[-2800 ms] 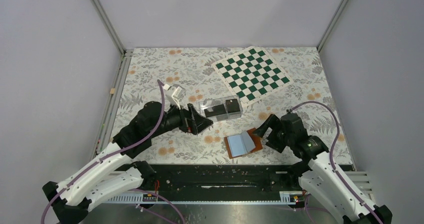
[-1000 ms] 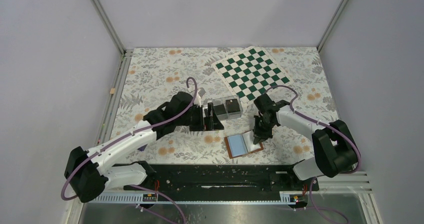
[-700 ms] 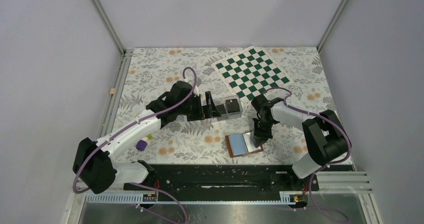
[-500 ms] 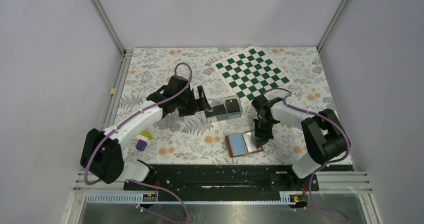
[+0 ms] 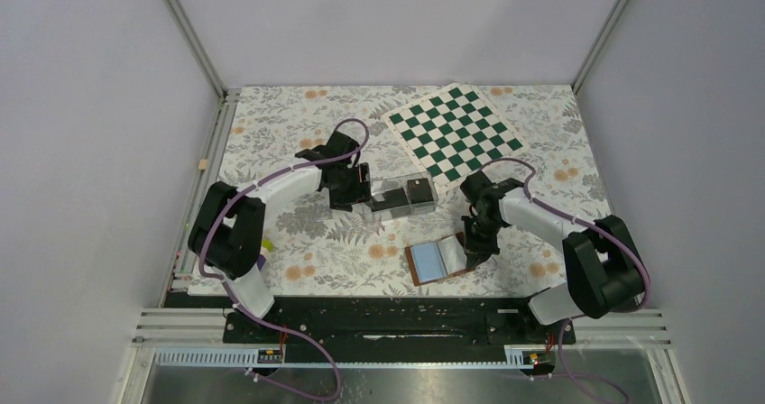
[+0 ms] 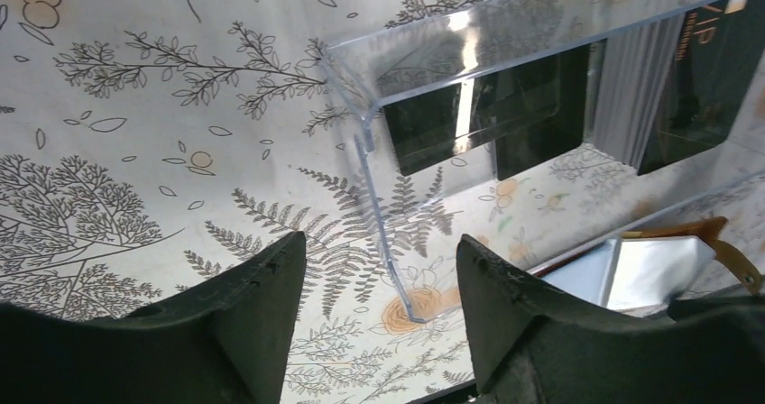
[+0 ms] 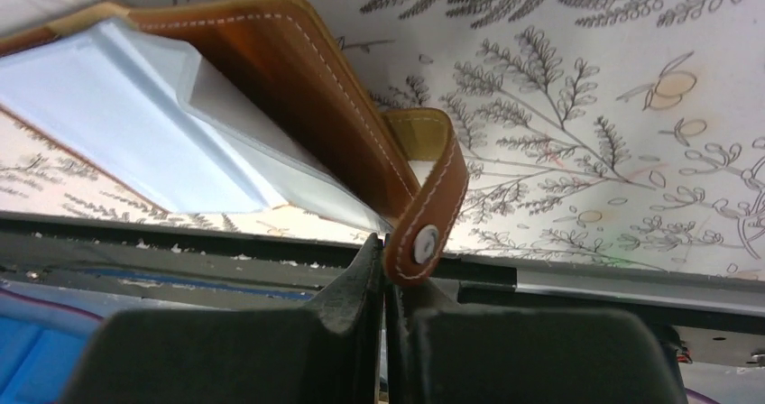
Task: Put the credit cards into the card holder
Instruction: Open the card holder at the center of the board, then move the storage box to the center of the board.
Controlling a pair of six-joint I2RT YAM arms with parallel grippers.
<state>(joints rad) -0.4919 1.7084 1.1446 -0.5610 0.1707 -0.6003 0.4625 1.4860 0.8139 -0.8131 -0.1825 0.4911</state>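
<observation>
The card holder (image 5: 431, 261) lies open near the front, brown leather with pale blue sleeves (image 7: 153, 124); its right half is tilted up. My right gripper (image 5: 474, 247) sits at its right edge, jaws shut (image 7: 385, 242), and the snap tab (image 7: 426, 228) rests against the tip of one finger. The dark credit cards (image 5: 390, 202) lie inside a clear plastic box (image 5: 403, 186), seen close up as cards (image 6: 478, 120) behind the box wall (image 6: 505, 25). My left gripper (image 5: 364, 186) is open (image 6: 379, 240), its fingers either side of the box's left end corner.
A green-and-white chessboard mat (image 5: 456, 133) lies at the back right. A small purple and yellow object (image 5: 260, 258) sits under the left arm near the left edge. The black base rail (image 5: 397, 318) runs along the front.
My left arm swung back and round to the box's left end, and its jaws narrowed. The right gripper stayed at the card holder's right edge, whose right sleeve has come down flatter.
</observation>
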